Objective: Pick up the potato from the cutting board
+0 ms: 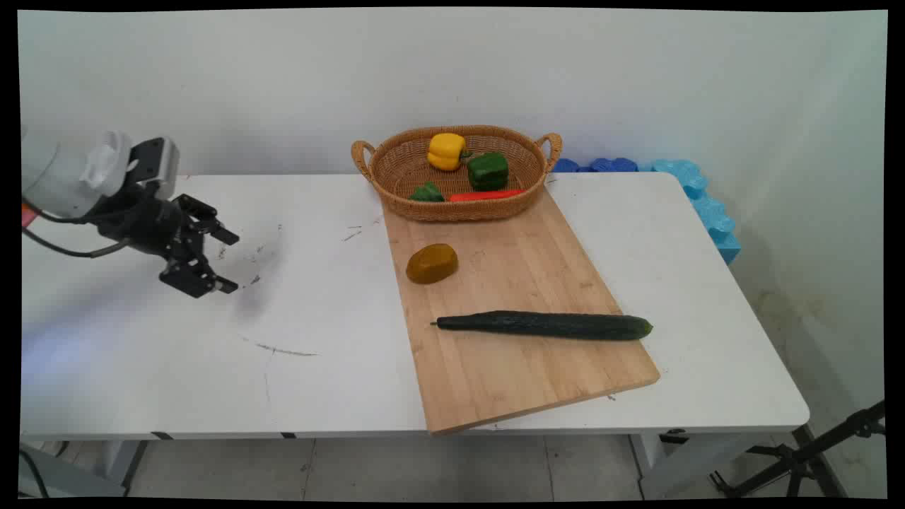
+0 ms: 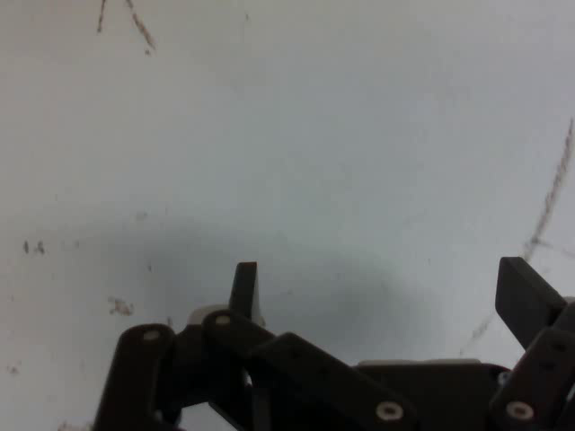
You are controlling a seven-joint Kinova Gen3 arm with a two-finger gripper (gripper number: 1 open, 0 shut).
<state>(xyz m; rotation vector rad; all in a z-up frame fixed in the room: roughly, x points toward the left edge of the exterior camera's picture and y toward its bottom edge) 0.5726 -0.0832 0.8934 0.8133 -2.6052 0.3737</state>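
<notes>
Gripper (image 1: 228,260) spread wide and empty over the scuffed white table (image 1: 304,367) at left, well apart from the wooden cutting board (image 1: 509,367), cucumber (image 1: 544,325) and brown potato (image 1: 432,264) on the board, wicker basket (image 1: 396,177) of peppers at its far end.

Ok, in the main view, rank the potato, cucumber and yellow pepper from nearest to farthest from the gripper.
Gripper, open, at the table's left.
1. Potato, on the board's left side.
2. Yellow pepper, in the basket at the back.
3. Cucumber, across the board's front, reaching right.
</notes>
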